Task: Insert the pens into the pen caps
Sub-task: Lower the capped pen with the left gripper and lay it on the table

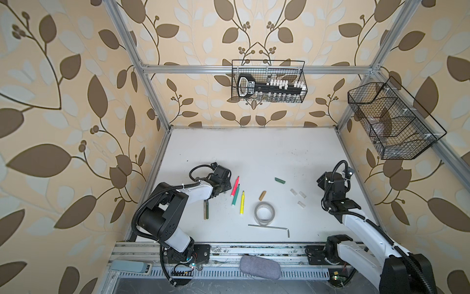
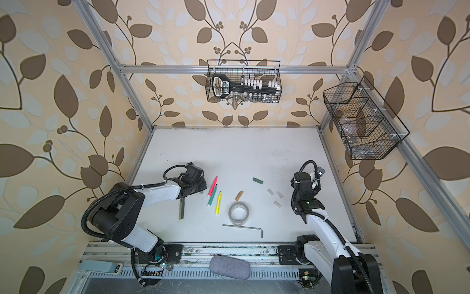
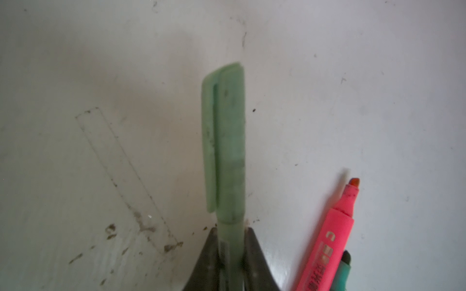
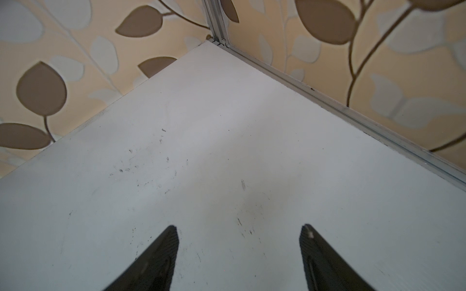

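The main risk, as I judge it, lies in letting go. The grey-green pen (image 3: 230, 241) is round and the pink marker (image 3: 332, 239) lies just beside it, so a careless release could send the pen rolling into the markers (image 1: 235, 197) that lie just left of the tape roll (image 1: 264, 222). A second worry is the green cap (image 3: 227, 138) on the pen: its mouth meets the barrel at a visible seam, but I cannot tell whether it is pushed fully home, and a loose cap could slip off. The clear caps (image 1: 300, 203), right of the tape roll and slightly beyond it, are small and pale on the white table (image 1: 254, 157), so a misplaced pinch might flick one away. The left gripper (image 3: 232, 228), left of the tape roll past the markers, has its fingers (image 3: 254, 252) closed on the pen's barrel, with no gap showing on either side. The cap begins just ahead of the fingertips and juts forward, while the barrel runs back between them out of sight. The right gripper (image 4: 239, 226), well right of the tape roll beyond the clear caps, hangs over bare table with its fingers spread wide and nothing between them. The tan cap (image 1: 262, 195) lies just beyond the tape roll.
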`<state>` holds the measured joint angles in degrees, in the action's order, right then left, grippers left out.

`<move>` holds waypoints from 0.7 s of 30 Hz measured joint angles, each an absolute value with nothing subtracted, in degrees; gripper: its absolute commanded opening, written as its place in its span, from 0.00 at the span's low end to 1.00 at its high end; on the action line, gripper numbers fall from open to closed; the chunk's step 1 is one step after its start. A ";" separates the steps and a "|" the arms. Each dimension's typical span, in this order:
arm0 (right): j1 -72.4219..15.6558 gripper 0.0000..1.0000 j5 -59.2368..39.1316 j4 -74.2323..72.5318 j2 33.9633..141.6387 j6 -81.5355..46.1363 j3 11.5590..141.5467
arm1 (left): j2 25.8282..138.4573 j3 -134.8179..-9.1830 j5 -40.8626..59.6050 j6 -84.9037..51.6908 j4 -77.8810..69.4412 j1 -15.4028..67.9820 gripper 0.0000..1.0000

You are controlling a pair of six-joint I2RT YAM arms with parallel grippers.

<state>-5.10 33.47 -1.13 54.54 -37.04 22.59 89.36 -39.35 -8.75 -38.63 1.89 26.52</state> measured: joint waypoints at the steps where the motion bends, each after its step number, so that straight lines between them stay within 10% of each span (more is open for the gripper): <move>1: -5.10 0.76 33.47 -1.13 54.54 -37.04 22.57 | 89.19 -39.35 -8.47 -38.35 1.93 26.52 0.30; 21: -5.10 0.77 33.45 -1.61 54.54 -37.04 22.57 | 52.38 -29.36 -19.68 -45.93 20.45 26.52 0.37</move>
